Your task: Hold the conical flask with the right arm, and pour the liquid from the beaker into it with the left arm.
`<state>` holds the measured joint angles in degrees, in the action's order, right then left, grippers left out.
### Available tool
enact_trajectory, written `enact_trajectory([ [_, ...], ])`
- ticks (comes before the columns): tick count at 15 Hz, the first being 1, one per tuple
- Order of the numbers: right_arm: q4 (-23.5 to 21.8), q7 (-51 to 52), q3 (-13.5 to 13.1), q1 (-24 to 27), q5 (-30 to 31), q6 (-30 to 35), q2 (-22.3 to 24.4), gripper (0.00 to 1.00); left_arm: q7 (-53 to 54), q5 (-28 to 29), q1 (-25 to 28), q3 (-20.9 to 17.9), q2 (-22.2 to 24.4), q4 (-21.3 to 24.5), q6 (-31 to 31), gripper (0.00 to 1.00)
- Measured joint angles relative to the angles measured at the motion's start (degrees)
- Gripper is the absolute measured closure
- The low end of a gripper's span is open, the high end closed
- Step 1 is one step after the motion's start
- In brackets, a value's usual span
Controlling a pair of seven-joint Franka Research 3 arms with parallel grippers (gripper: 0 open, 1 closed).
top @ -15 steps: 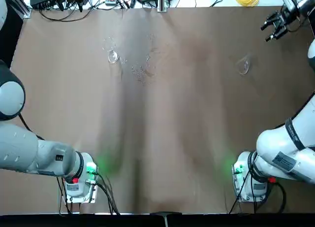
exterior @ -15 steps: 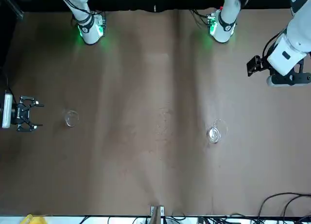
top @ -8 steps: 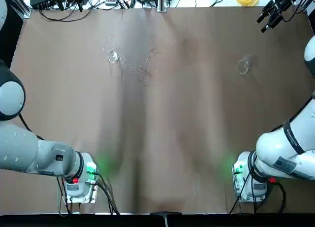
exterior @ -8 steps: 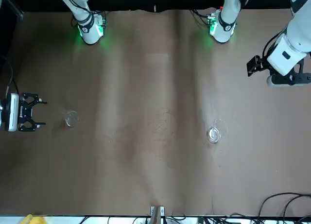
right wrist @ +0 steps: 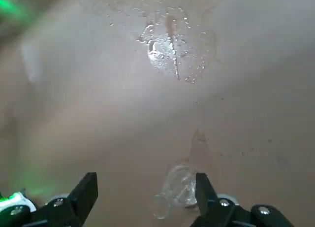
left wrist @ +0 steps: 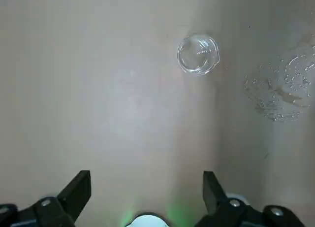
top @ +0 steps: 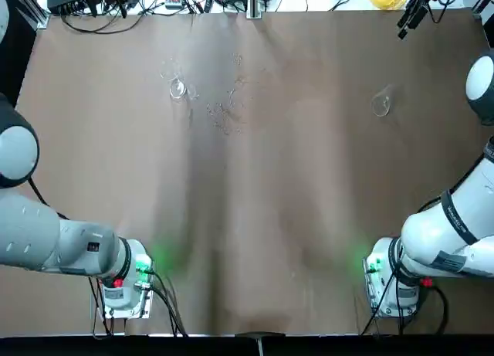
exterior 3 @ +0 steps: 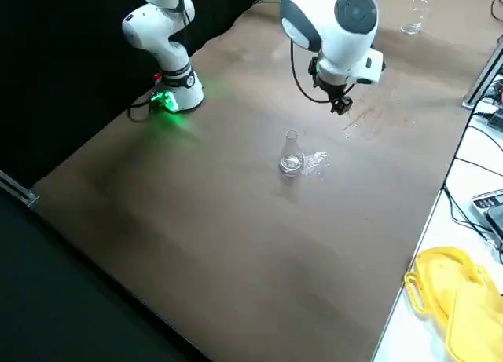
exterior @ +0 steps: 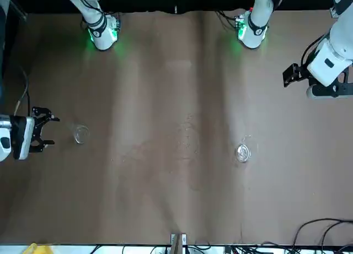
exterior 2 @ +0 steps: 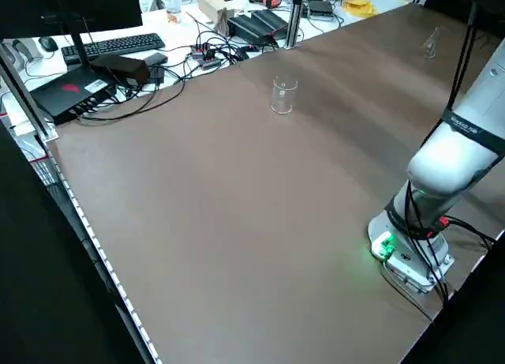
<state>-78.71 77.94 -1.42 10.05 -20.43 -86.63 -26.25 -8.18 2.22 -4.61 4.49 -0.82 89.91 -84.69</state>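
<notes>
The conical flask stands on the brown table at the right, also seen in the front view and the right side view. My right gripper hovers open roughly above the flask; its wrist view shows the flask far below, between the open fingers. The beaker stands far left, upright. My left gripper is open, well short of the beaker. The left arm hangs over the table's left edge.
Spilled droplets lie between beaker and table centre, and a wet patch sits beside the flask. A yellow object, cables and a keyboard lie beyond the far edge. Arm bases glow green near me.
The right gripper has moved toward the table's far edge and turned, staying open. The left arm has shifted only slightly. Flask and beaker have not moved.
</notes>
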Motion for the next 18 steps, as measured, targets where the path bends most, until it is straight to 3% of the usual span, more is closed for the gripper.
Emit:
enact_trajectory([
  [5, 0.9, -15.5, -0.1, -1.2, 2.8, -0.2, 2.0, 0.10, 0.2, 0.0, 0.4, 0.0, 0.0, -0.2, 0.0, 0.00],
  [6, 1.1, -18.6, -0.1, -1.5, 3.5, -0.2, 2.7, 0.09, 0.2, 0.0, 0.4, 0.0, 0.0, -0.3, 0.0, 0.00],
  [7, 1.2, -25.0, 0.0, -2.2, 4.8, -0.1, 4.8, 0.02, 0.2, 0.0, 0.5, 0.0, 0.0, -0.4, 0.0, 0.00],
  [13, 1.2, -42.6, -0.2, -2.6, 6.6, 0.6, 8.8, 0.00, 0.2, 0.0, 0.8, 0.0, 0.0, -0.4, 0.0, 0.00],
  [18, 1.1, -47.0, -0.9, -1.9, 9.4, 1.7, 11.3, 0.00, 0.2, 0.0, 0.8, 0.0, 0.0, -0.5, 0.0, 0.00],
])
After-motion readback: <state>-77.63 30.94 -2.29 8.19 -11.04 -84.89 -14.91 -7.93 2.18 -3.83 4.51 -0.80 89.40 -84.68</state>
